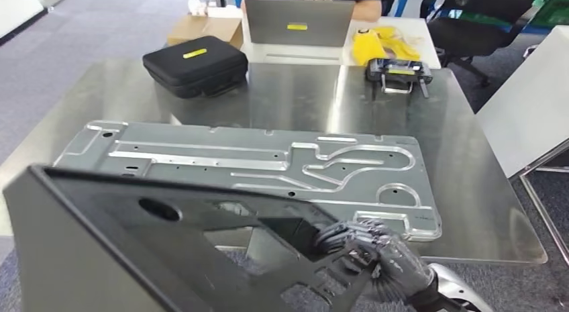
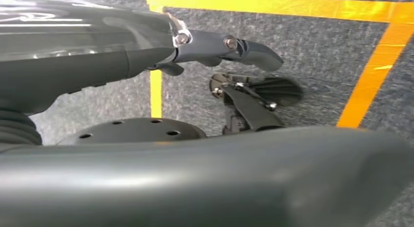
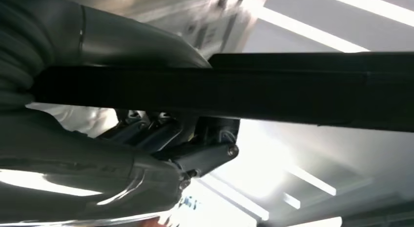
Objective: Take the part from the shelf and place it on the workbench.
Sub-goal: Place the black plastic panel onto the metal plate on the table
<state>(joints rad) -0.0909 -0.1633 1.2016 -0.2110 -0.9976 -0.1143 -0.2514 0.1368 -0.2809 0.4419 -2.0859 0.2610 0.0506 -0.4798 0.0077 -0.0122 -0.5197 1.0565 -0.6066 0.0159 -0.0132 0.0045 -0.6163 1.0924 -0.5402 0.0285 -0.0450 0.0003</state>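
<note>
Dark part (image 1: 154,238), right hand (image 1: 376,255) gripping edge

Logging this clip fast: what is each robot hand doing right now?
Left robot hand: fingers apart over the floor, holding nothing.
Right robot hand: gripping the edge of the dark panel above the table.

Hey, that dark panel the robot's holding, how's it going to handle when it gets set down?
The dark panel looks stiff: it holds flat though the right hand grips one edge. Broad with cutouts, it is probably awkward rather than heavy. On the shiny workbench it may slide or scrape the silver plate.
</note>
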